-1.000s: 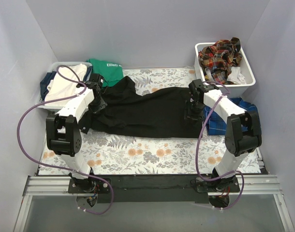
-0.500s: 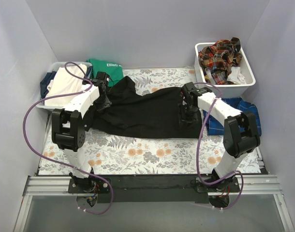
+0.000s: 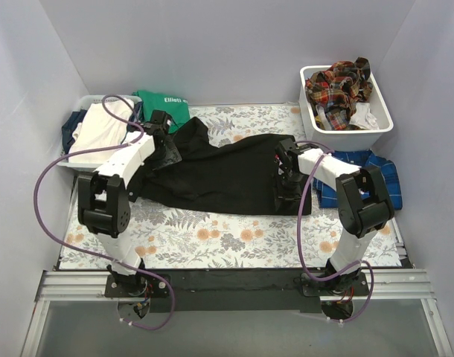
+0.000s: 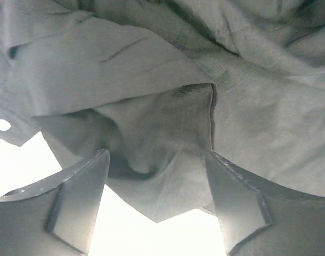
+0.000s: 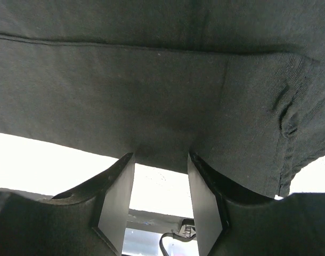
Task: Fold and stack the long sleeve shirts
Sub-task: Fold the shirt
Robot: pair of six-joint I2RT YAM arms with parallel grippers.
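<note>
The large black long sleeve shirt (image 3: 227,175) lies spread across the middle of the flowered table. My left gripper (image 3: 167,146) hovers over the shirt's far-left part. In the left wrist view its jaws (image 4: 157,160) stand wide open, and a loose corner of the grey-looking cloth (image 4: 152,96) lies between them. My right gripper (image 3: 285,183) is at the shirt's right end. Its jaws (image 5: 161,157) are apart, the black hem (image 5: 162,106) just past the fingertips and nothing between the pads. A blue plaid shirt (image 3: 368,175) lies at the right. Red-orange plaid shirts (image 3: 337,88) fill the bin.
A white bin (image 3: 382,119) stands at the far right corner. A second bin (image 3: 82,103) with white and navy clothes is at the far left. The green top with white lettering (image 3: 164,108) lies next to it. Purple cables loop from both arms.
The left jaws have opened and let go of the black shirt, and that gripper moved farther and to the right. The right gripper slid left and nearer along the shirt's right end.
</note>
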